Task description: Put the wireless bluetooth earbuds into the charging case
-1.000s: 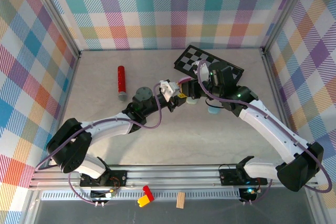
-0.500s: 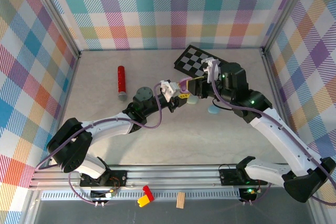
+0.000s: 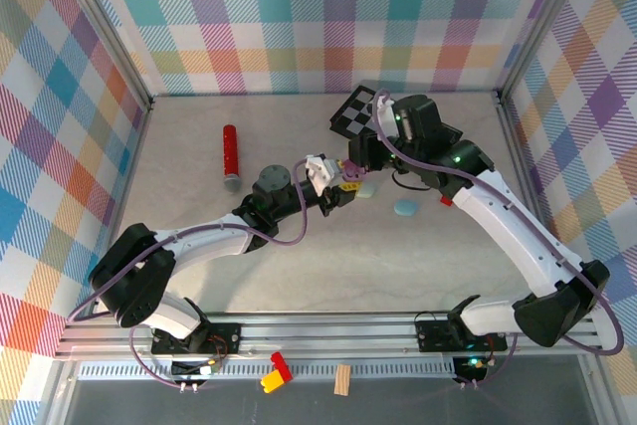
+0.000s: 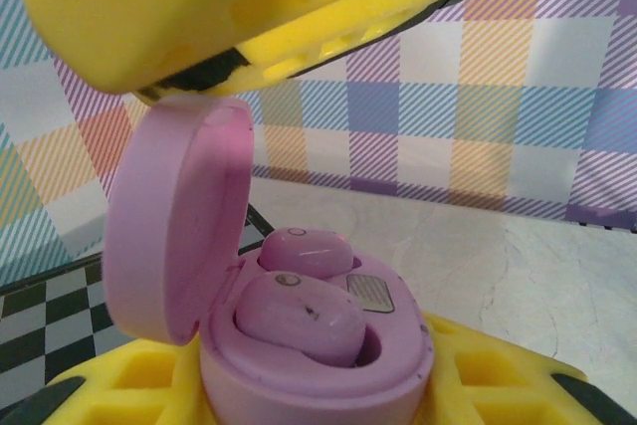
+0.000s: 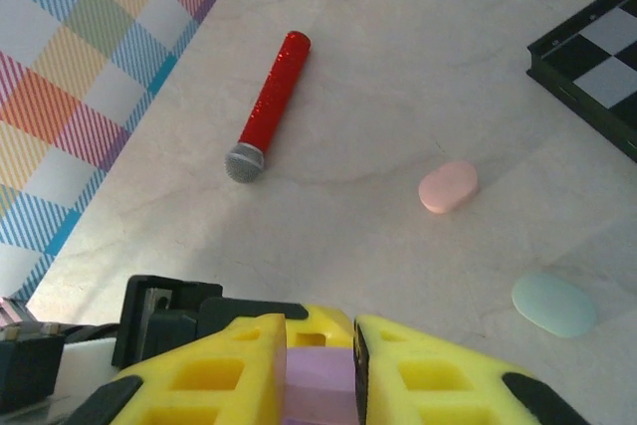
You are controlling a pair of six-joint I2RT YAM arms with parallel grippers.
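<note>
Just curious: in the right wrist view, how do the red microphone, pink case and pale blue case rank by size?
1. red microphone
2. pale blue case, but it lies nearer the camera, so this is unsure
3. pink case

Two purple earbuds [image 4: 299, 320], one open purple case [image 4: 169, 236], two closed cases [image 5: 448, 186], perhaps a third, one microphone [image 5: 271, 102], one checkerboard [image 5: 597, 57]

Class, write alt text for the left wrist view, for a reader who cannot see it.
An open pink charging case, two pink earbuds seated inside, sits clamped in the left hand. Its lid stands raised at left, plaid wall behind.
</note>
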